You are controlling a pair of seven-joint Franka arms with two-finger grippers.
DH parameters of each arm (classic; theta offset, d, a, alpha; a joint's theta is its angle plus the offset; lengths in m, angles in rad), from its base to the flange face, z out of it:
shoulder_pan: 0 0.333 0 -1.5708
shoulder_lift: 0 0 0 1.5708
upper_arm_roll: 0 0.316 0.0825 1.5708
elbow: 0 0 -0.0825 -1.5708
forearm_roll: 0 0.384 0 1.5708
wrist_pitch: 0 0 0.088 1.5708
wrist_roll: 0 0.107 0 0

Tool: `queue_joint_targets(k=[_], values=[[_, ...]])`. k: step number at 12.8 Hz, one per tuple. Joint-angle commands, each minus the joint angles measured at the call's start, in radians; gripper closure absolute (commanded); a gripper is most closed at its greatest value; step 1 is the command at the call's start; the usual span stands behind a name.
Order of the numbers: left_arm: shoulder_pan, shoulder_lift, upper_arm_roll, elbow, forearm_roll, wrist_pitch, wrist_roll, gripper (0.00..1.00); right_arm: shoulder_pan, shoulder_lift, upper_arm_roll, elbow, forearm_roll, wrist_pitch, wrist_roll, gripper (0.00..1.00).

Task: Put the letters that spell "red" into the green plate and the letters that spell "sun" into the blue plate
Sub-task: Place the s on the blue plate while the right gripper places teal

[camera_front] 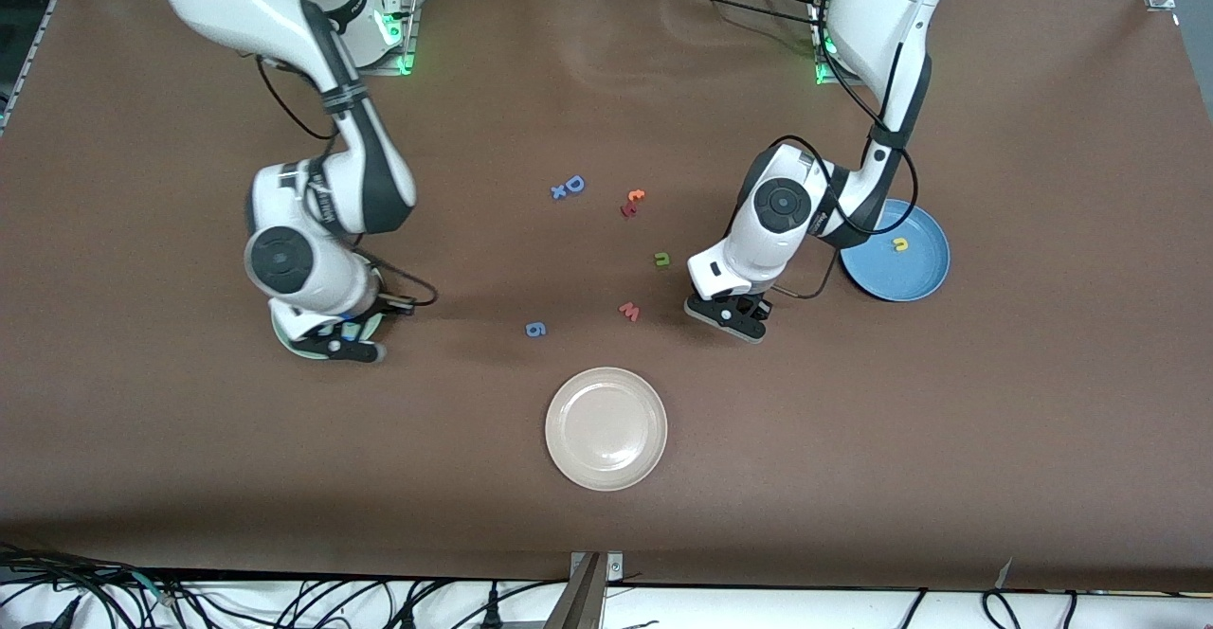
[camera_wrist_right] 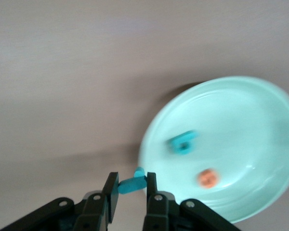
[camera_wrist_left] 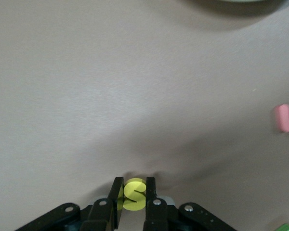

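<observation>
My left gripper point(camera_front: 732, 318) is down at the table, between the red "w" and the blue plate point(camera_front: 924, 274), shut on the yellow "s" point(camera_wrist_left: 134, 194). In the blue plate lies the yellow "u" point(camera_front: 900, 244). The olive "n" point(camera_front: 661, 259) lies on the table, farther from the front camera than the "w". My right gripper point(camera_wrist_right: 132, 182) hangs over the rim of the green plate point(camera_wrist_right: 250, 120), shut on a teal letter point(camera_wrist_right: 131, 185). Another teal letter point(camera_wrist_right: 183, 142) and the orange "e" point(camera_wrist_right: 208, 177) lie in that plate. In the front view the right hand hides most of the green plate point(camera_front: 280, 333).
A beige-white plate point(camera_front: 606, 427) stands near the table's front edge. On the table also lie a red "w" point(camera_front: 629, 311), a blue "6" point(camera_front: 535, 329), a blue "D" point(camera_front: 574, 184) with a small "x" beside it, and two orange-red letters point(camera_front: 631, 203).
</observation>
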Motion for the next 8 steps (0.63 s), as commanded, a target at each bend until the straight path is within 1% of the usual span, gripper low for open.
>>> queue_joint_targets(k=[1, 2, 4, 6, 7, 8], values=[[0.020, -0.052, 0.051, -0.047, -0.036, -0.021, 0.184, 0.86, -0.123, -0.011, 0.012, -0.018, 0.009, -0.033, -0.213, 0.83], [0.038, -0.080, 0.060, -0.052, -0.082, -0.076, 0.268, 0.86, -0.163, -0.002, 0.014, -0.018, 0.009, -0.028, -0.282, 0.83], [0.055, -0.150, 0.108, -0.057, -0.098, -0.220, 0.350, 0.85, -0.206, 0.038, 0.017, -0.024, 0.009, -0.021, -0.321, 0.82], [0.108, -0.225, 0.116, -0.075, -0.098, -0.365, 0.395, 0.85, -0.211, 0.060, 0.019, -0.038, 0.011, -0.013, -0.321, 0.82], [0.124, -0.241, 0.132, -0.087, -0.098, -0.412, 0.438, 0.84, -0.211, 0.066, 0.019, -0.039, 0.011, -0.013, -0.321, 0.81], [0.129, -0.246, 0.157, -0.109, -0.098, -0.420, 0.499, 0.83, -0.211, 0.070, 0.019, -0.038, 0.009, -0.013, -0.321, 0.72]])
